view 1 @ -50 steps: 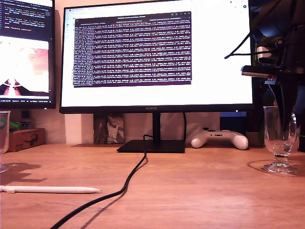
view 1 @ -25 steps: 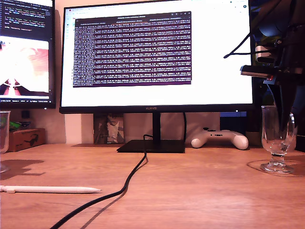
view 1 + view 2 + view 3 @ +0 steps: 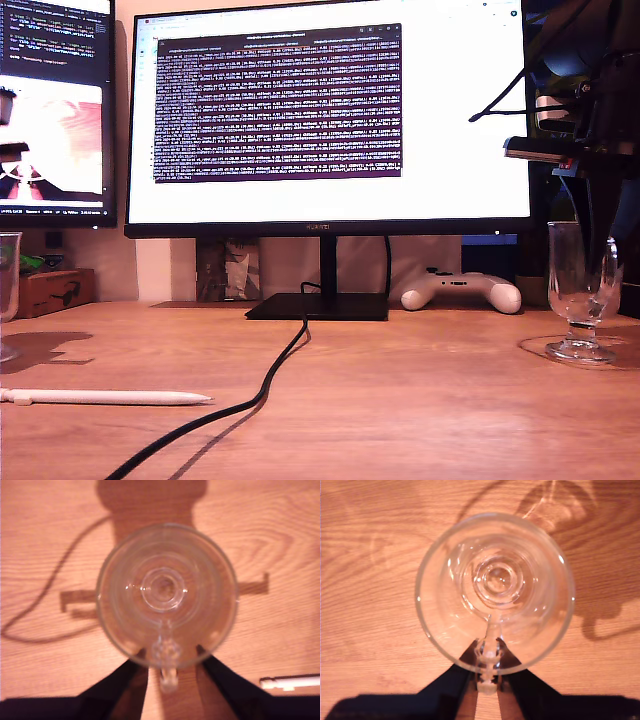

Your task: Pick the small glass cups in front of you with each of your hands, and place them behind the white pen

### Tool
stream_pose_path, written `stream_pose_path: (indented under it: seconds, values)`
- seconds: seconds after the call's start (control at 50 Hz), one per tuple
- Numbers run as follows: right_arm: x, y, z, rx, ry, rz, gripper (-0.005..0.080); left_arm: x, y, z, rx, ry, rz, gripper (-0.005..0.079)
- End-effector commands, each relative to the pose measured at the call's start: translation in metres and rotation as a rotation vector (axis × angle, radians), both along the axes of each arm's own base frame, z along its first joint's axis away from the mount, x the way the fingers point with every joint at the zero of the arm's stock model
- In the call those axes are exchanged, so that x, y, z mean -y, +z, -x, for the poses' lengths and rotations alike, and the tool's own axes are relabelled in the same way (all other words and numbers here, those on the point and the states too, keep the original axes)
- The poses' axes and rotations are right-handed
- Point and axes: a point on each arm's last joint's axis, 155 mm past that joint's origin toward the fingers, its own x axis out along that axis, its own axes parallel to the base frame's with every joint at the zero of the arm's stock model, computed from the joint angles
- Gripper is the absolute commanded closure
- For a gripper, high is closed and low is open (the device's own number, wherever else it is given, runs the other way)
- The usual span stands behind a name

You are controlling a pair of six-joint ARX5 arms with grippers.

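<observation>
**A:** What does the exterior view show?

**B:** A wooden table in front of a monitor. The white pen lies flat at the exterior view's left, its long axis running left to right across that view. The first glass cup is cut off by the exterior view's left edge, just beyond the pen. The second glass cup is upright at the exterior view's right, well apart from the pen. A dark arm is above it. A black cable crosses the table between the two cups. Whether the second cup's foot touches the wood, I cannot tell.

**A:** And the first wrist view?

**B:** It looks straight down into the first glass cup. My first gripper is spread wide, with the handle in the gap and neither finger pressing on it. One end of the white pen is near the cup.

**A:** The second wrist view?

**B:** It looks down into the second glass cup. My second gripper is clamped on its handle. No pen is in this view.

**A:** So what does the next move depend on?

**B:** I judge that the first cup is already near the pen. The second cup must travel sideways along the pen's long axis, past the cable.
</observation>
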Motion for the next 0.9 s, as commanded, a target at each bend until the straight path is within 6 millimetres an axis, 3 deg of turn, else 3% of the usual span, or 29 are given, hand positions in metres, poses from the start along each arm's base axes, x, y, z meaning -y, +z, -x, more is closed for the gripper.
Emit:
stream_pose_path:
  seconds: [0.0,0.12,0.6,0.88]
  values:
    - [-0.004,0.001,-0.001,0.008,0.016,0.0,0.0764,-0.001,-0.003,-0.004,-0.004,-0.001,-0.002,0.0564]
    - [-0.004,0.001,-0.002,0.009,0.016,0.0,0.0764,-0.002,-0.002,-0.008,0.017,-0.002,-0.004,0.0772]
    - [-0.003,0.0,0.006,-0.018,0.038,0.01,0.0764,-0.001,0.006,0.0,-0.015,-0.03,-0.007,0.0762]
    - [-0.016,0.022,0.009,0.043,0.078,-0.004,0.0764,0.004,0.03,0.003,0.023,-0.042,0.004,0.0762]
